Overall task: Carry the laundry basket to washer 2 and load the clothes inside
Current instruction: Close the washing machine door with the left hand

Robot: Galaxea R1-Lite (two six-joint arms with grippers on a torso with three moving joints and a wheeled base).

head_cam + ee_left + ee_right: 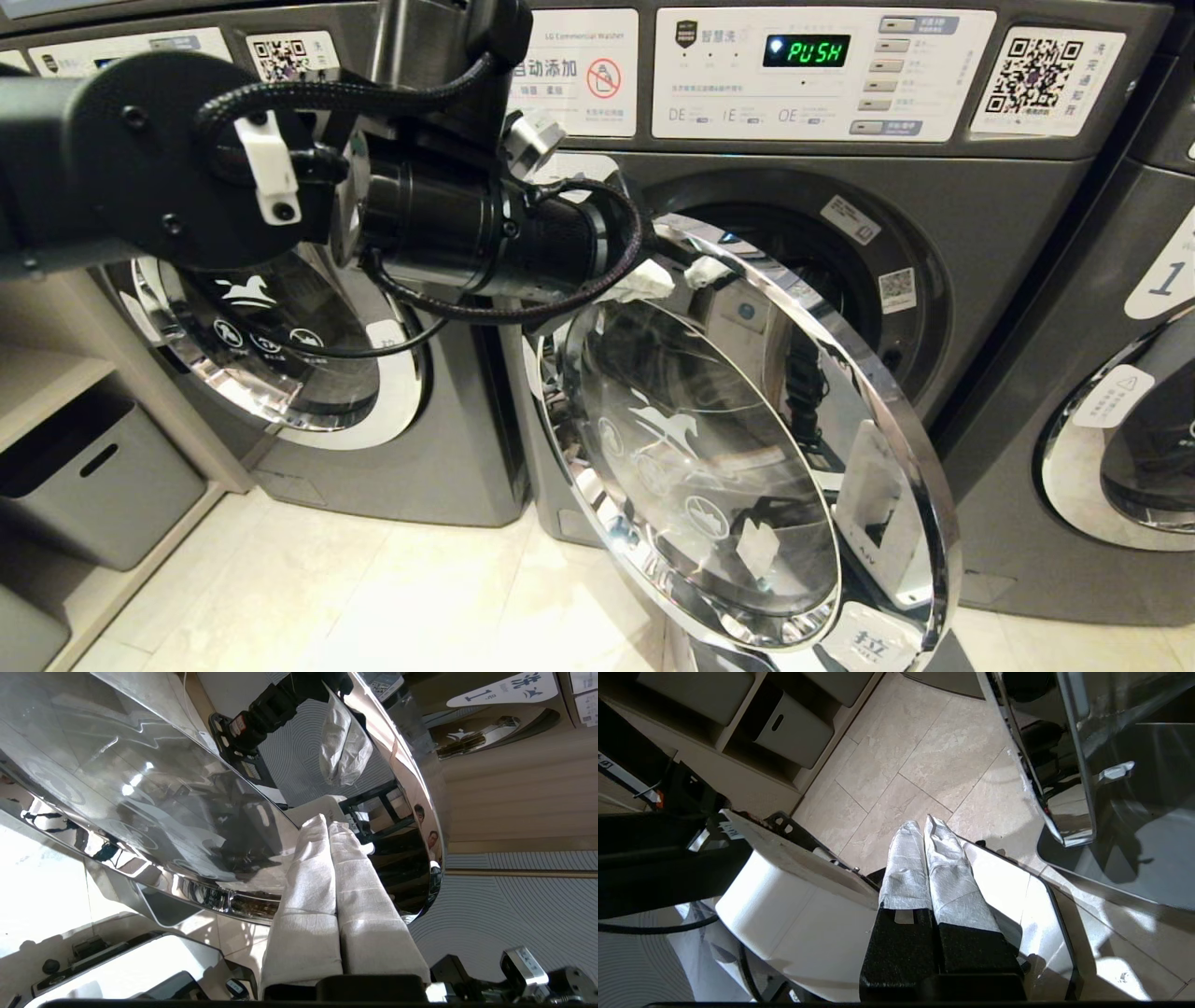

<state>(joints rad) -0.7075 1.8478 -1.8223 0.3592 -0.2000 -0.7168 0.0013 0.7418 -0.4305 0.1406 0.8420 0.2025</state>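
Three washers showed in the head view. The middle one, presumably washer 2 [803,280], centre-right of frame, had its chrome door [747,467] swung open; its "2" label was not visible, so that is a judgement. A washer marked "1" [1120,392] sat at right edge.

Risk: left pincer [677,275], fingers pressed together and holding nothing, touched the door rim at frame centre; it could slip off the slick chrome and let the door swing shut.

Right pincer [924,830] was also closed and empty, over the floor [924,756].

Two grey bins [93,485] sat on lower-left shelving. Clothes unseen; loading not started.
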